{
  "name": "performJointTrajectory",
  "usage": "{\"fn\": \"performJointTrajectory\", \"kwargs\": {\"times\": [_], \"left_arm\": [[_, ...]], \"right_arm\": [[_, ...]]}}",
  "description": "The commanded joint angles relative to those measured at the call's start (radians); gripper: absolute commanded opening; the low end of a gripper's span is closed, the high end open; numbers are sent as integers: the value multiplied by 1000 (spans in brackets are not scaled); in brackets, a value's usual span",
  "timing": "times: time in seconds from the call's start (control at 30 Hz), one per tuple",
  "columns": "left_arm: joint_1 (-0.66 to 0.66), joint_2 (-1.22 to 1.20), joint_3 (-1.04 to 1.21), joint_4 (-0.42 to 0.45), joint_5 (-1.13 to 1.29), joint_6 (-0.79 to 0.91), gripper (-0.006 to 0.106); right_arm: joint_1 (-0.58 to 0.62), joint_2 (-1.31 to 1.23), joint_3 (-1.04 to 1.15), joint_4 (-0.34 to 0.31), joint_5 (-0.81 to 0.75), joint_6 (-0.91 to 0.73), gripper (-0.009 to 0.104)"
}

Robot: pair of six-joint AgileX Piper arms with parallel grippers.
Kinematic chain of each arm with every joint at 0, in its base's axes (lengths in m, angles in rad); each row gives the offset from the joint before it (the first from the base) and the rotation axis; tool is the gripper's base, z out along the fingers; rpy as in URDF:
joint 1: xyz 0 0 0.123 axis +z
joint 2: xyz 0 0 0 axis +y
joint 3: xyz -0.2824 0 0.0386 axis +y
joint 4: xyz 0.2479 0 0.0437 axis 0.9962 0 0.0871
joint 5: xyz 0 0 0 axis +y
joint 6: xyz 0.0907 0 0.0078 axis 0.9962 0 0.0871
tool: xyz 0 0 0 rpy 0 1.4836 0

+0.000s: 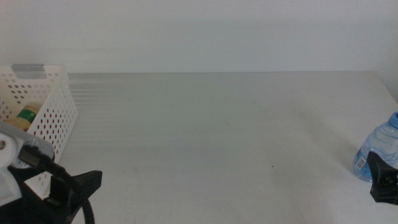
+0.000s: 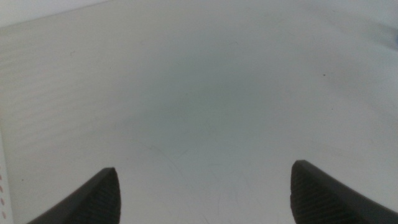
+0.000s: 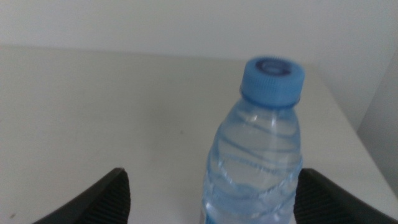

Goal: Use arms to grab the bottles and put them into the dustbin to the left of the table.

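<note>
Small clear plastic water bottle with blue cap stands upright at the desk's right edge, directly ahead of the right hand, between its spread, empty jaws. Left hand open, empty, beside the white perforated plastic dustbin, far away

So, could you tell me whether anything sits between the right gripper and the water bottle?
Nothing visible does. The water bottle stands upright on the table, between the open right gripper's jaws, with only bare tabletop around it.
</note>
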Motion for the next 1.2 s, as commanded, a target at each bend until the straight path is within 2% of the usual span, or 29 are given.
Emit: {"fn": "performJointTrajectory", "kwargs": {"times": [0.0, 0.47, 0.63, 0.9, 1.17], "left_arm": [[-4, 4, -26, 0, -70, -13, 90], [-4, 4, -26, 0, -70, -13, 90], [-4, 4, -26, 0, -70, -13, 90], [-4, 4, -26, 0, -70, -13, 90], [-4, 4, -26, 0, -70, -12, 90]], "right_arm": [[-6, 52, -21, -10, -199, -8, 86], [-6, 383, -31, 66, -578, -53, 86], [-6, 457, -85, 71, -590, -50, 86], [-8, 502, -146, 139, -585, -51, 86], [-70, 568, -190, 143, -581, -51, 86]]}}
